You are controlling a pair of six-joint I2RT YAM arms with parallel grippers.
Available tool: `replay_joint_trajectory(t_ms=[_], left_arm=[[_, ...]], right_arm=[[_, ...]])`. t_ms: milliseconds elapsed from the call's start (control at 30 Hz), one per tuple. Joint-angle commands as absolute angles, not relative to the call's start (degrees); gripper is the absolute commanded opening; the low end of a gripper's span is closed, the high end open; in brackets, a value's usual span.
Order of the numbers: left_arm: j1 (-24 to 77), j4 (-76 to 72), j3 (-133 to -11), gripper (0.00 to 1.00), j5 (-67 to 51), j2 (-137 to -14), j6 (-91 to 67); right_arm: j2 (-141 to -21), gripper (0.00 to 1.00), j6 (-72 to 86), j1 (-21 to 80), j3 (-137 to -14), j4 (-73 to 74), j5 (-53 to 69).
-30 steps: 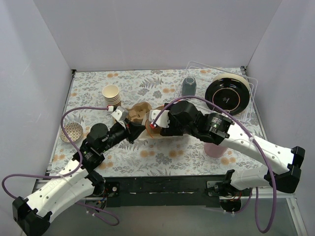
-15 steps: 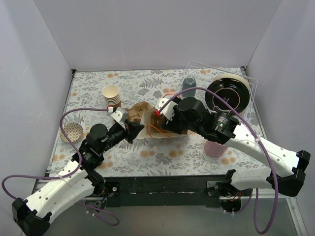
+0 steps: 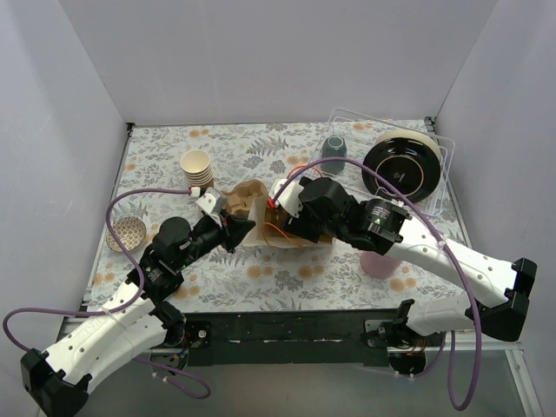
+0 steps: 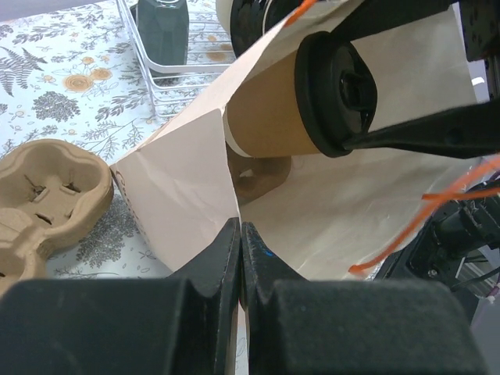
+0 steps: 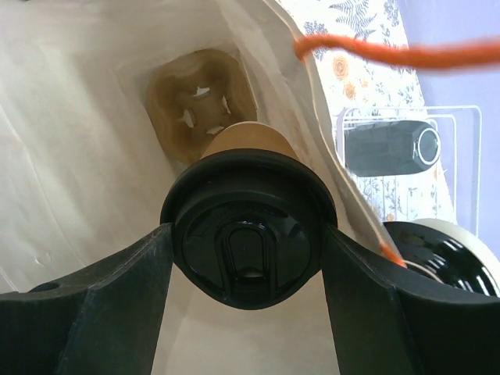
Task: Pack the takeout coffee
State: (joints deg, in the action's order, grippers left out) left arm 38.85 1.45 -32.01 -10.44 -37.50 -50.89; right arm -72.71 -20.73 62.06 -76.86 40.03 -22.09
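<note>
The coffee point(image 5: 250, 144) was a smooth brown paper cup, a tapered cylinder capped by a round, glossy black plastic lid point(image 5: 248, 242) with a raised sip tab. The right gripper point(image 5: 248, 234) held it by that lid, its matte black fingers point(image 5: 121, 293) spread wide and pressed against the rim at 9 and 3 o'clock. The cup hung inside the mouth of the paper bag point(image 4: 183, 176), whose pale, creased walls wrapped round it. At the bag's bottom, toward 11 o'clock from the lid in the right wrist view, sat a rough moulded-pulp cup holder point(image 5: 199, 98); whether the cup's base touched it could not be told. The left gripper point(image 4: 238, 234) was pinched tight on the bag's folded edge, at 7 o'clock from the cup in its own view. A second pulp holder point(image 4: 51, 187) lay on the flowered tablecloth point(image 4: 62, 86) at 9 o'clock of the bag.
</note>
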Motion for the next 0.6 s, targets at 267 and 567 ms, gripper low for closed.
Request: replay_joint_trajectory(t_ms=[267, 567], left_arm=[[39.2, 0.35, -32.87, 0.0, -11.25, -36.13, -57.57], [39.46, -2.55, -30.86, 0.0, -14.33, -36.48, -55.64]], right_arm=[[-60.47, 0.34, -40.86, 65.39, -62.58, 37.44, -22.68], [-62.4, 0.34, -43.68, 65.39, -58.46, 31.74, -20.39]])
